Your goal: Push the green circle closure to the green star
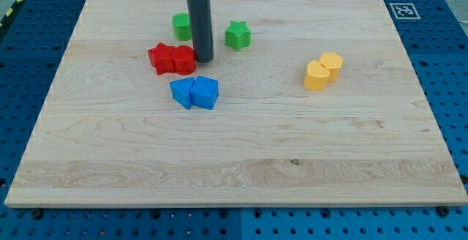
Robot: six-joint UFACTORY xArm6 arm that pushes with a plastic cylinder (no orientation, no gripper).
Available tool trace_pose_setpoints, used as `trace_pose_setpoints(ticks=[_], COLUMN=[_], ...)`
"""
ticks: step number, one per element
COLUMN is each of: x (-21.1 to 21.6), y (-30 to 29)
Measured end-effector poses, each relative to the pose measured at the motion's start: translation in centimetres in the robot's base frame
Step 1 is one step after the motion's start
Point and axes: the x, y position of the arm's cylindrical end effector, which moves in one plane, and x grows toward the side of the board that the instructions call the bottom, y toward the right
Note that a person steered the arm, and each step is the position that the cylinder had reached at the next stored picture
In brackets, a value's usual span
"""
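Note:
The green circle (180, 26) lies near the view's top, left of centre, partly hidden behind my rod. The green star (237, 35) lies to its right, about a block's width and a half away. My tip (202, 58) rests on the board between the two, slightly below them, right next to the red blocks.
A red star (161, 56) and a red round block (184, 61) touch each other just left of my tip. Two blue blocks (194, 92) sit together below them. Two yellow blocks (322, 71) sit together at the view's right. The wooden board (234, 159) has blue pegboard around it.

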Motion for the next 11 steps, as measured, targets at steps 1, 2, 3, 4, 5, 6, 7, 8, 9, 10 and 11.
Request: trace_pose_setpoints(ticks=[1,2,3,4,5,6,7,8,9,10,11], x=[-3.4,-5.0,-5.0,-7.9,-11.0,-11.4,-11.4,-11.0,-9.7,-9.2,-8.7], y=[-1.4,-5.0,-8.3,-11.2,-11.0,-10.4,-10.3,-10.0,-9.1,-6.1,-3.4])
